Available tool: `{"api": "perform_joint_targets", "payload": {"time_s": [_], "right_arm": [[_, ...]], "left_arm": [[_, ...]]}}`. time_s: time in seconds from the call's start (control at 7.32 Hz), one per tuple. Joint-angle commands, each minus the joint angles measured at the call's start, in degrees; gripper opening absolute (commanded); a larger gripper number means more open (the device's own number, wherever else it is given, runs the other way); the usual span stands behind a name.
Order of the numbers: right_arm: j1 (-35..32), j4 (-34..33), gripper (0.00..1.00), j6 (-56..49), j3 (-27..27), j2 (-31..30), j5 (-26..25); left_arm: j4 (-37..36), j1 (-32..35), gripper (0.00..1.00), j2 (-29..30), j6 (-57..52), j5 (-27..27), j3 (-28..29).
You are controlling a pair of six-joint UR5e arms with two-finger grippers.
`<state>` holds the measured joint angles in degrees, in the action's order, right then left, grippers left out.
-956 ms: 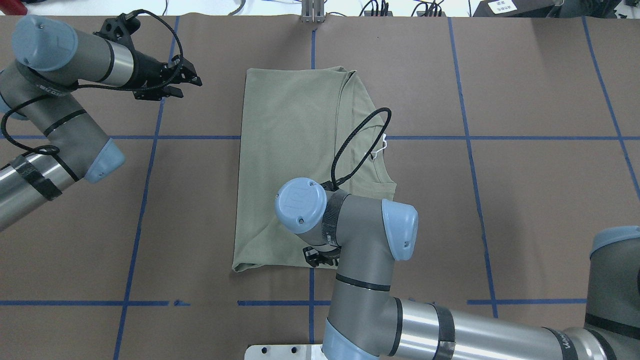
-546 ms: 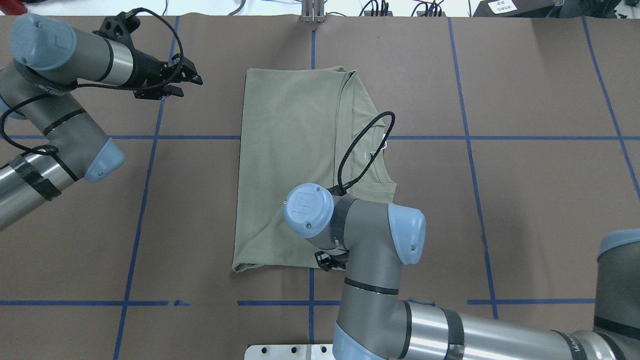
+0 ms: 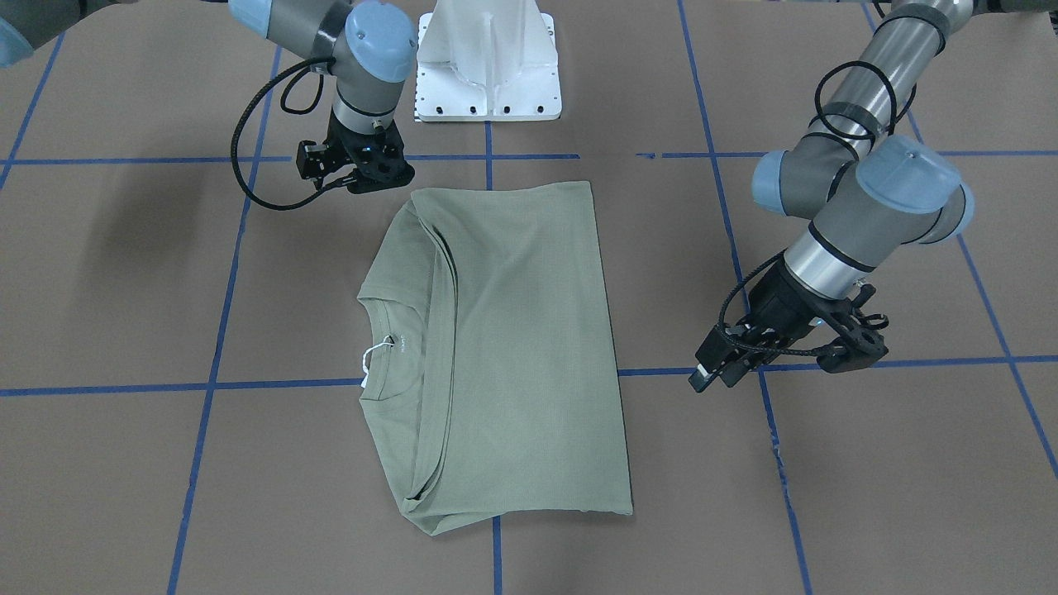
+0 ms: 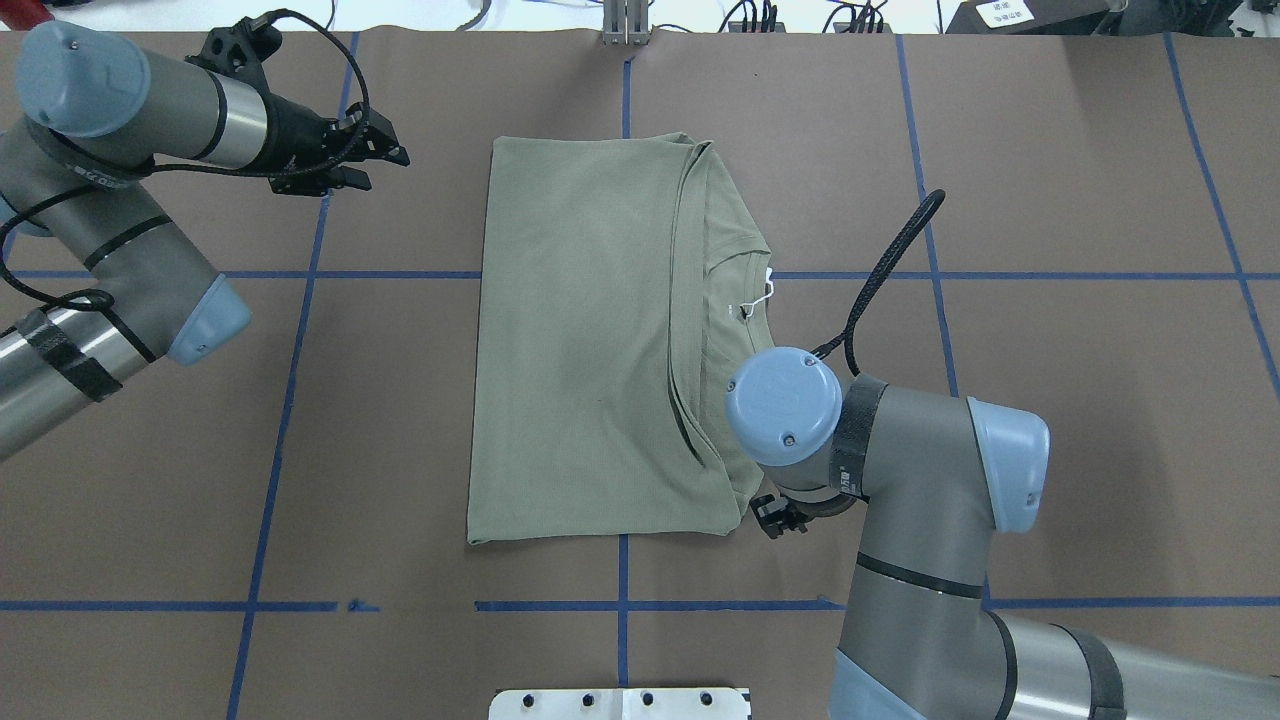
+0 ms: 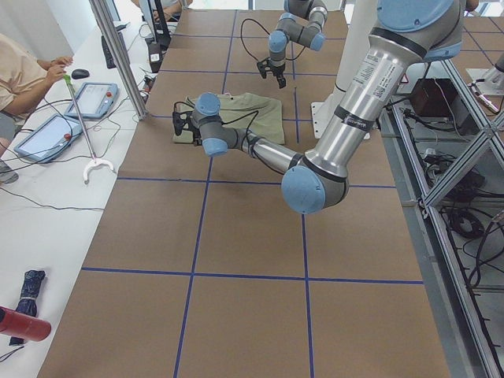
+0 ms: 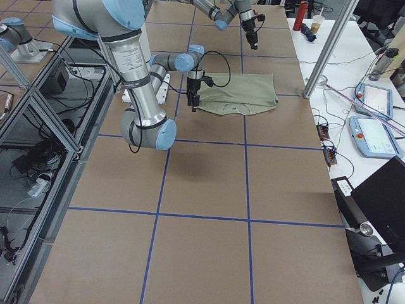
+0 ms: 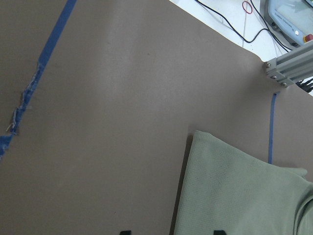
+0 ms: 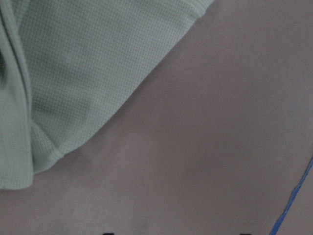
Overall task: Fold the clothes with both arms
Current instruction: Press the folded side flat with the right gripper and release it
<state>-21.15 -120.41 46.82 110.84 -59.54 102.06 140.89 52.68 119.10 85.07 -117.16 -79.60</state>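
The right pincer (image 3: 357, 175), open and empty, has shifted right off the shirt (image 4: 580, 340); the left pincer (image 4: 385, 168) stays open and empty.

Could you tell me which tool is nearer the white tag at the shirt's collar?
The right tool, beside the shirt's near collar-side corner. The left tool hangs off the opposite far corner, farther from the tag.

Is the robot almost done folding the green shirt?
Nearly, it looks. Done: the shirt lies flat in a neat rectangle, sleeves tucked away, only the collar peeking out. In hand: nothing; the left gripper and right gripper hang beside it, jaws open. Left: maybe one more fold to make it smaller.
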Motion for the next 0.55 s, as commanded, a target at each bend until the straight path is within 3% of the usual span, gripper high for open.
{"api": "perform_joint_targets", "payload": {"time_s": [0.0, 0.14, 0.41], "right_arm": [[-0.12, 4.96, 0.89, 5.42, -0.53, 2.40, -0.11], [-0.29, 14.06, 0.88, 11.56, -2.80, 2.32, -0.11], [-0.38, 29.56, 0.77, 22.65, -8.41, 2.23, -0.02]], "left_arm": [[-0.09, 0.06, 0.65, -0.01, 0.01, 0.00, -0.29], [-0.09, -0.03, 0.65, -0.10, 0.10, 0.09, -0.55], [-0.09, -0.03, 0.65, -0.19, 0.01, 0.09, -0.55]]}}
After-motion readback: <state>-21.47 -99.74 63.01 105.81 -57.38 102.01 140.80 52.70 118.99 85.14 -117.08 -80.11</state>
